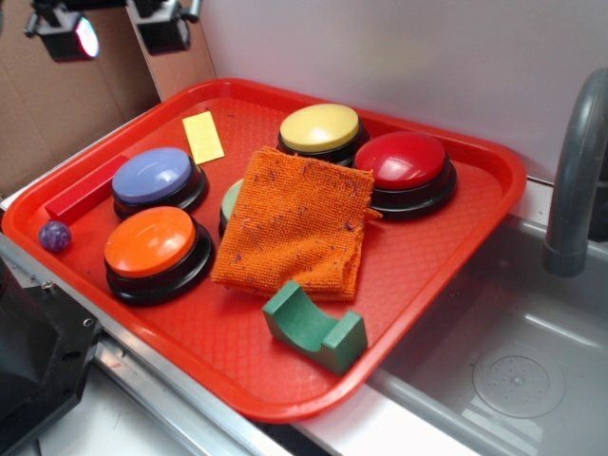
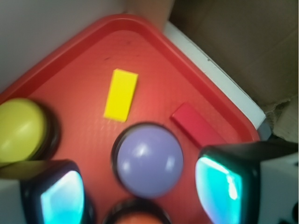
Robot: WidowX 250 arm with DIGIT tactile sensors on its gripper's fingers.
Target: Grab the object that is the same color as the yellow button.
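Hovering high above the far-left corner of the red tray (image 1: 446, 285): the tool (image 2: 140, 191), pads (image 2: 60, 198) spread wide apart in the wrist view with nothing between them, gripping nothing. Showing only as dark hardware at the top edge of the exterior view, well clear of everything below.

Lying flat on the tray floor near the far-left rim: the yellow block (image 1: 202, 137), thin and rectangular, untouched. Sitting between the blue-purple button (image 1: 155, 177) and the yellow button (image 1: 320, 128), apart from both. In the wrist view, appearing ahead of the open pads, beyond the blue-purple dome, slightly tilted.

Resting along the left rim just beside the blue-purple button: the long red bar (image 1: 85, 189). Standing in front of the blue-purple button, close to it: the orange button (image 1: 152, 243). Lying just inside the tray's left edge: a small purple marble (image 1: 55, 236).

Standing at the far side of the tray: the yellow button, with the red button (image 1: 403, 163) just to its right, nearly touching. Spreading over the tray's middle: a crumpled orange cloth (image 1: 294, 220), covering most of a greenish button (image 1: 231, 201) peeking out at its left edge. Sitting near the front rim, just beside the cloth's corner: a green arch-shaped block (image 1: 315, 329).

Running along the right: a grey sink basin (image 1: 513, 370) with a grey faucet (image 1: 576, 180) rising over it.
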